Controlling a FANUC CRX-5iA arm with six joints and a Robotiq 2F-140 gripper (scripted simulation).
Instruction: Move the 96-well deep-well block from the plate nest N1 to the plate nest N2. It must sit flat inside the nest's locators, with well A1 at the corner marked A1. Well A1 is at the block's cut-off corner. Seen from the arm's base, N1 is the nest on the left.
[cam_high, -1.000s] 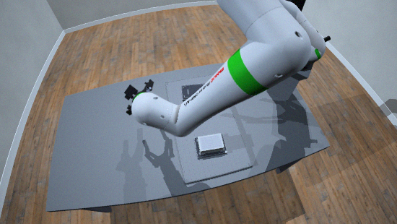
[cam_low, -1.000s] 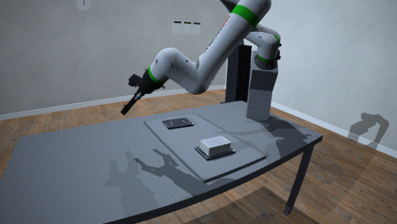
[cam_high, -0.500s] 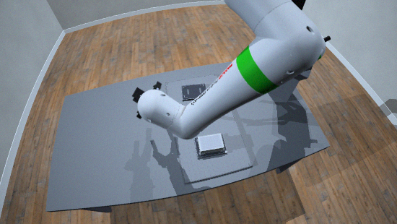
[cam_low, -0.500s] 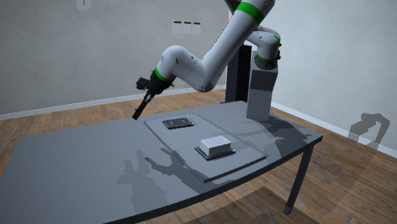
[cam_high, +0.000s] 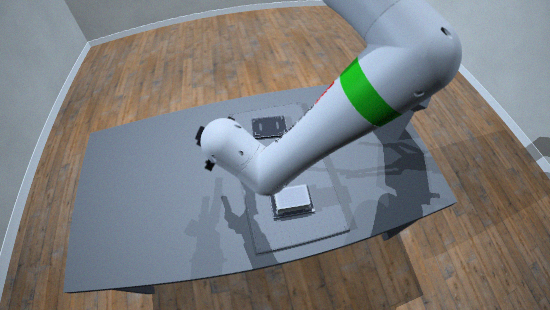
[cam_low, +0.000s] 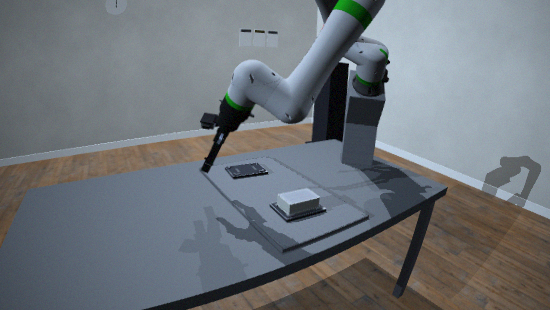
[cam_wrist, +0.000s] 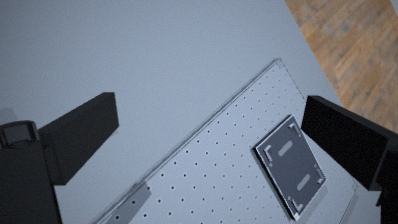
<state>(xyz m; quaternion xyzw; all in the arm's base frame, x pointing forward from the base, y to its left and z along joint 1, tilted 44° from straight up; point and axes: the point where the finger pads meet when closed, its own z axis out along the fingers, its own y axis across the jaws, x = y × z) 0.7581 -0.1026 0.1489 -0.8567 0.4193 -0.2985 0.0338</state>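
The white deep-well block (cam_high: 293, 200) sits in a dark plate nest on the near part of the perforated base plate (cam_low: 320, 197); it also shows in the exterior view (cam_low: 299, 201). I cannot make out its cut-off corner. The other nest (cam_high: 268, 126) is empty, a dark plate with white corner locators, and shows in the wrist view (cam_wrist: 291, 165) at the lower right. My gripper (cam_low: 207, 165) is open and empty. It hangs tilted above the table beside the base plate's far left corner, left of the empty nest. In the wrist view its two black fingers stand wide apart.
The arm's grey pedestal (cam_low: 362, 125) and a dark column (cam_low: 330, 102) stand at the table's far right corner. The arm's forearm (cam_high: 320, 135) passes over the base plate between the two nests. The table edge (cam_wrist: 300, 35) and wooden floor lie just beyond the base plate.
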